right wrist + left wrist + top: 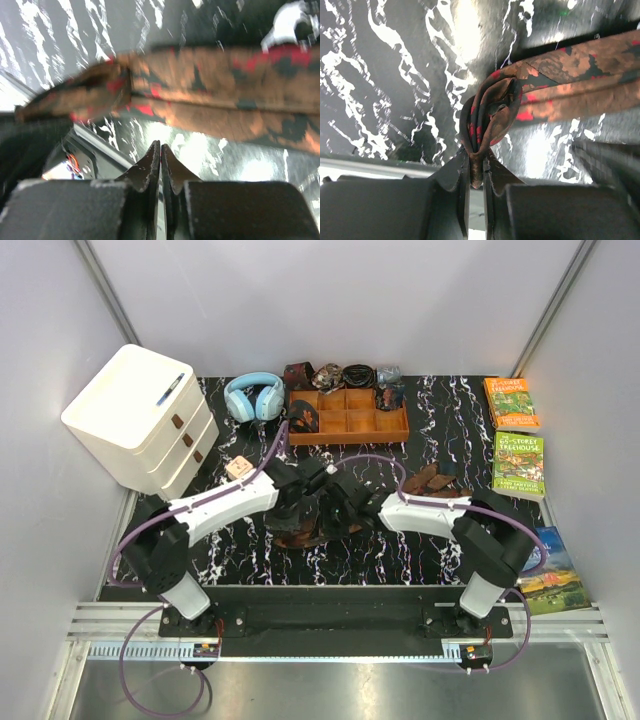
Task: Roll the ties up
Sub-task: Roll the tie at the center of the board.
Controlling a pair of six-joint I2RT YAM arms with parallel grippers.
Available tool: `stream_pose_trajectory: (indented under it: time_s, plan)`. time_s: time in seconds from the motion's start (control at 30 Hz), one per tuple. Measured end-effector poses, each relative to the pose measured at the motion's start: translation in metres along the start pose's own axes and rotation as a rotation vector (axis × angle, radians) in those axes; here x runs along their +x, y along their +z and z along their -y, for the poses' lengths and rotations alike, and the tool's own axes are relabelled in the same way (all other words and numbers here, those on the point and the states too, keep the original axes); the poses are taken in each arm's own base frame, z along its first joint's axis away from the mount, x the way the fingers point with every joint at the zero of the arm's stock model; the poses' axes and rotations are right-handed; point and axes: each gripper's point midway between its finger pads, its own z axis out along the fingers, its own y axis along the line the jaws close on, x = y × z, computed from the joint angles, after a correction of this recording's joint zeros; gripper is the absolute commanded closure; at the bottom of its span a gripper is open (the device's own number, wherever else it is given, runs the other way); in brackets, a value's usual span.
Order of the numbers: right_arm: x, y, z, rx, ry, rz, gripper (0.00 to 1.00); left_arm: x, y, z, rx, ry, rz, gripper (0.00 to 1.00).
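A dark brown tie with a reddish-tan pattern [570,85] lies on the black marbled table in front of the arms, and an edge of it shows in the top view [297,537]. Its end is wound into a small loose roll [492,117]. My left gripper [476,162] is shut on the edge of that roll; it sits at the table's middle [313,500]. My right gripper [160,147] is shut and empty, just short of the tie's flat length [225,95], close beside the left one [347,510]. A second tie [432,480] lies bunched to the right.
An orange-brown wooden tray [350,438] stands at the back with rolled ties in two compartments, and more rolled items lie behind it. Blue headphones [253,397] and a white drawer unit [140,415] are at the back left. Books [517,462] lie along the right edge.
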Motion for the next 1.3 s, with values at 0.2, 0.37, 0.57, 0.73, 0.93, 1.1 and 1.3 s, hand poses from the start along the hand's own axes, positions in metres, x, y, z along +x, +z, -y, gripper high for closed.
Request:
stream_pose_trajectory:
  time_s: [0.2,0.37,0.57,0.73,0.93,1.1,1.3]
  plan:
    - [-0.039,0.002,-0.014,-0.09,0.006,0.11,0.88,0.002,-0.027,-0.005,0.06,-0.007,0.044,1.0]
    - [-0.068,-0.002,-0.019,-0.132,0.024,0.168,0.84,0.004,-0.056,-0.009,0.166,-0.039,0.095,1.0]
    - [-0.07,0.012,-0.033,-0.187,0.021,0.127,0.83,0.034,-0.039,-0.019,0.158,-0.04,0.023,1.0]
    - [-0.06,0.04,-0.046,-0.2,0.007,0.056,0.84,0.057,-0.019,-0.028,0.114,-0.027,-0.047,1.0]
    - [-0.026,0.074,-0.058,-0.223,-0.023,-0.073,0.87,0.054,-0.019,-0.025,0.126,-0.03,-0.036,1.0]
    - [-0.003,0.078,-0.059,-0.231,-0.027,-0.148,0.88,0.053,-0.017,-0.023,0.124,-0.029,-0.038,1.0]
    - [0.011,0.075,-0.059,-0.253,-0.019,-0.203,0.89,0.055,-0.009,-0.022,0.099,-0.011,-0.067,0.94]
